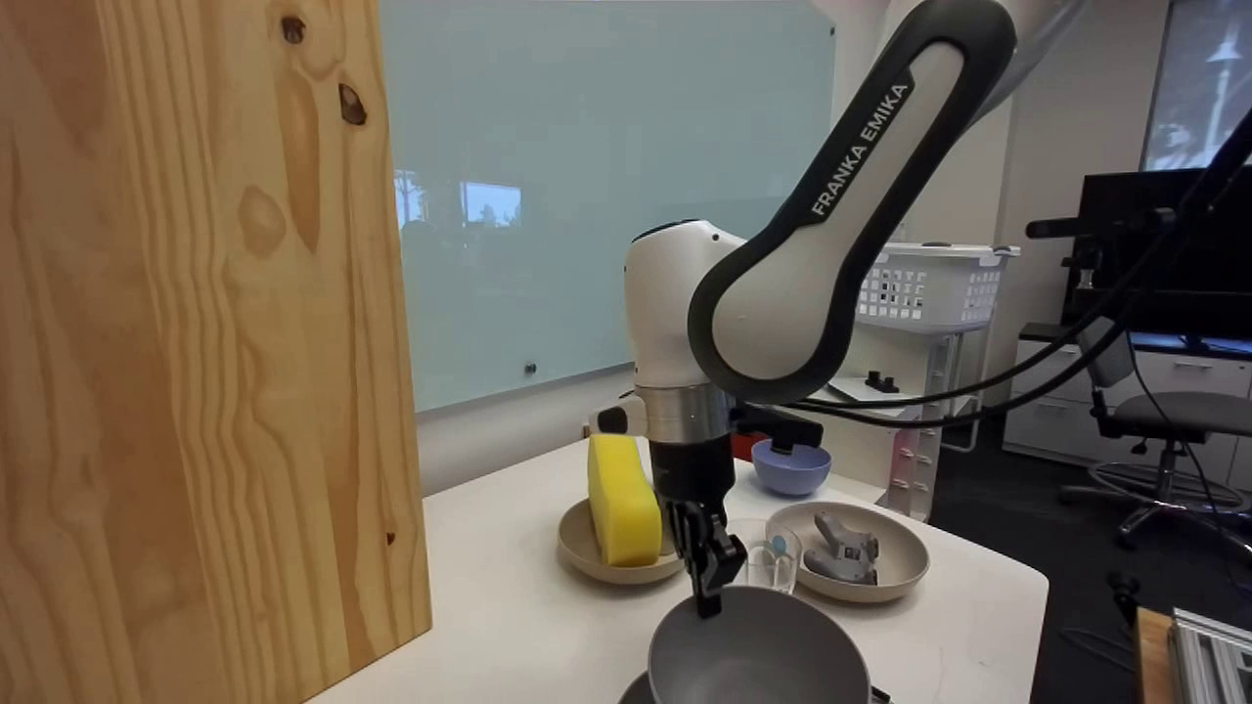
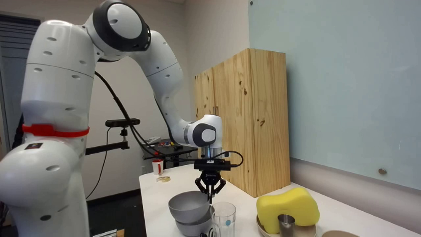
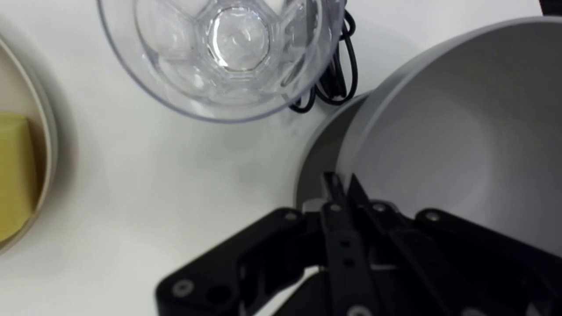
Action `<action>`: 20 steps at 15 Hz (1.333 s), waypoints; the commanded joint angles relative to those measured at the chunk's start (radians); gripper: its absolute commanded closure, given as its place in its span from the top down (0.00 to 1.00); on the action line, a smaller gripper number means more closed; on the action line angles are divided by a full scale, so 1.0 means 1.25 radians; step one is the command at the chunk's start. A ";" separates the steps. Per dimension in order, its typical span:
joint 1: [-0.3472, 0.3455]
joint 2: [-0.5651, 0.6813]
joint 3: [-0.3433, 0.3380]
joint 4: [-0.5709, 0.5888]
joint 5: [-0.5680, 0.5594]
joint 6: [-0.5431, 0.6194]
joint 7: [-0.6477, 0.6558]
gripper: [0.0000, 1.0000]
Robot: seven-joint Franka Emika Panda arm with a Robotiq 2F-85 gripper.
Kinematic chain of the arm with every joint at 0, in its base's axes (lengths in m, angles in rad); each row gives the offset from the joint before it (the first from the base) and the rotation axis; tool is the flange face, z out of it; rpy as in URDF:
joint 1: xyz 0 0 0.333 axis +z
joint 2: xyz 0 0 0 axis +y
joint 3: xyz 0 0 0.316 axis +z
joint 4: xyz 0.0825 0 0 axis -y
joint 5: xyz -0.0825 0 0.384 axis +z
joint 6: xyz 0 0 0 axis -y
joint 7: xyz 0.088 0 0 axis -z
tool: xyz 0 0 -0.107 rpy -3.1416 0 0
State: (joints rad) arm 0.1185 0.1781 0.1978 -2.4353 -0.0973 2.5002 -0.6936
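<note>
White table [image 2: 245, 210] with wooden cabinet [image 2: 241, 128], glass board [image 2: 338, 85] alongside.
Fingertips [image 3: 332, 186] of the gripper [image 2: 210, 199] pinch the upper bowl [image 2: 187, 208] by its rim, lower middle in both exterior views; round, it opens roughly upward.

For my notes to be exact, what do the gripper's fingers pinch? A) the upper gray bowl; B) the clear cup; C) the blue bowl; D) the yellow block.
A: in the wrist view, the gripper is closed on the rim of the upper gray bowl, one tip inside and one outside.
</note>
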 commanded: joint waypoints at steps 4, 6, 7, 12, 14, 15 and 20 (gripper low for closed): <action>-0.010 -0.010 0.014 0.007 0.029 -0.012 -0.048 0.01; -0.011 -0.017 0.013 0.003 0.034 -0.009 -0.055 0.01; -0.012 -0.018 0.013 0.003 0.036 -0.008 -0.058 0.01; -0.018 -0.023 0.007 -0.010 0.040 0.004 -0.055 0.01; -0.022 -0.011 0.002 -0.009 0.034 0.013 -0.048 0.01; -0.024 -0.007 -0.001 -0.009 0.031 0.015 -0.044 0.01; -0.028 -0.001 -0.006 -0.011 0.024 0.019 -0.040 0.01</action>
State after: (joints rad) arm 0.0902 0.1664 0.1923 -2.4322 -0.0764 2.5039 -0.7155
